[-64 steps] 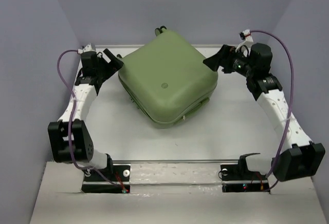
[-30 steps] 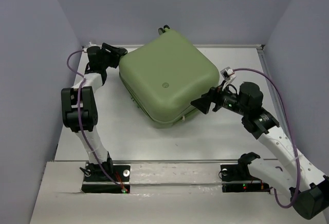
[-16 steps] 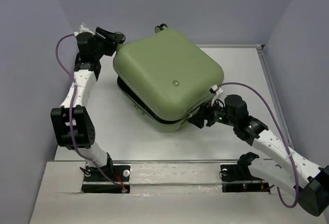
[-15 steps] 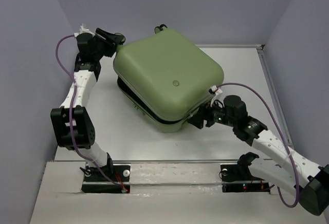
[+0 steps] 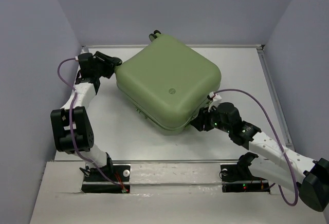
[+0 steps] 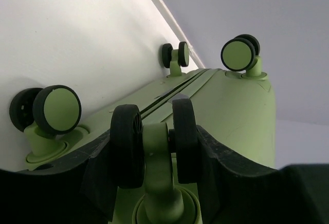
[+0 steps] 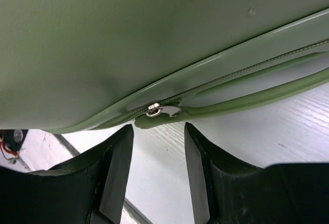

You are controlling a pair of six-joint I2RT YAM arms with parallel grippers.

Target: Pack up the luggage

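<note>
The luggage (image 5: pixel 167 82) is a closed light-green hard-shell case lying flat at the middle of the table. My left gripper (image 5: pixel 113 62) is at its far-left corner. In the left wrist view it (image 6: pixel 154 136) is shut on one black double wheel (image 6: pixel 128 147) of the luggage (image 6: pixel 231 106), with a finger pressed against each side. My right gripper (image 5: pixel 196 125) is at the near-right edge. In the right wrist view it (image 7: pixel 158 131) is open with bare table between its fingers. The silver zipper pull (image 7: pixel 160 111) on the seam of the luggage (image 7: pixel 128 39) sits just beyond the tips.
Three other green-and-black wheels (image 6: pixel 56 108) (image 6: pixel 175 54) (image 6: pixel 239 52) stick out of the luggage's end. The white table (image 5: pixel 118 136) is walled in by lilac panels on three sides. A metal rail (image 5: pixel 175 161) with both arm bases runs along the near edge.
The left gripper rose with the luggage's wheel corner, then came back down. The right gripper moved in to the luggage's near-right edge and its jaws narrowed.
</note>
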